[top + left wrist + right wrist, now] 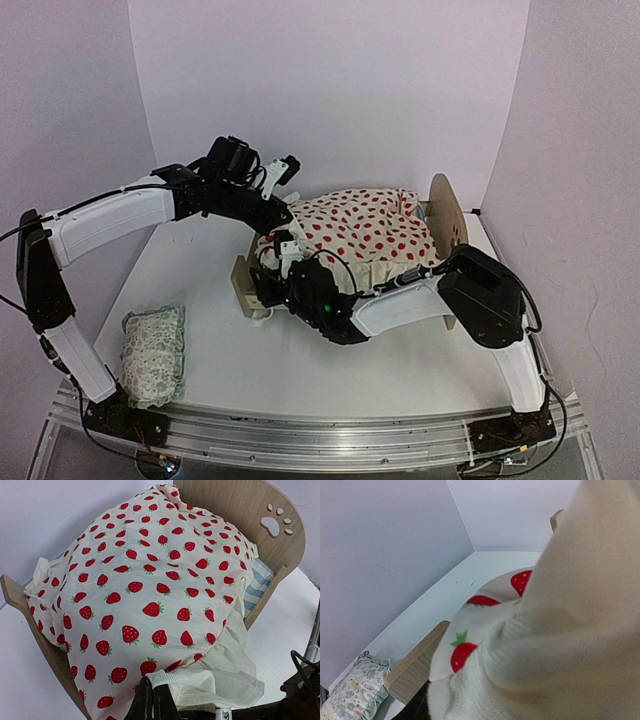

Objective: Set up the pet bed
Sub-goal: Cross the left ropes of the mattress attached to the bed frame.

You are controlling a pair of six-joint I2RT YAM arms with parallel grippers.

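The pet bed (pixel 447 208) is a plywood frame with a paw-print headboard (pixel 250 515) and a low footboard (pixel 243 285). A cream blanket with red strawberries (pixel 360 235) lies heaped over it and hides most of the striped mattress (pixel 257 587). My left gripper (pixel 281 214) is at the bed's far foot corner. In the left wrist view the left gripper (pixel 152 697) is shut on the blanket's ruffled edge (pixel 200 680). My right gripper (pixel 285 262) is at the near foot corner. In its wrist view bunched blanket (pixel 545 630) covers the jaws, and only one dark finger (pixel 412 707) shows beside the footboard (pixel 415 665).
A small pale green-patterned pillow (pixel 155 352) lies on the table at the near left, also in the right wrist view (pixel 352 692). White walls close the table at the back and sides. The right arm's forearm (pixel 400 300) runs along the bed's near side.
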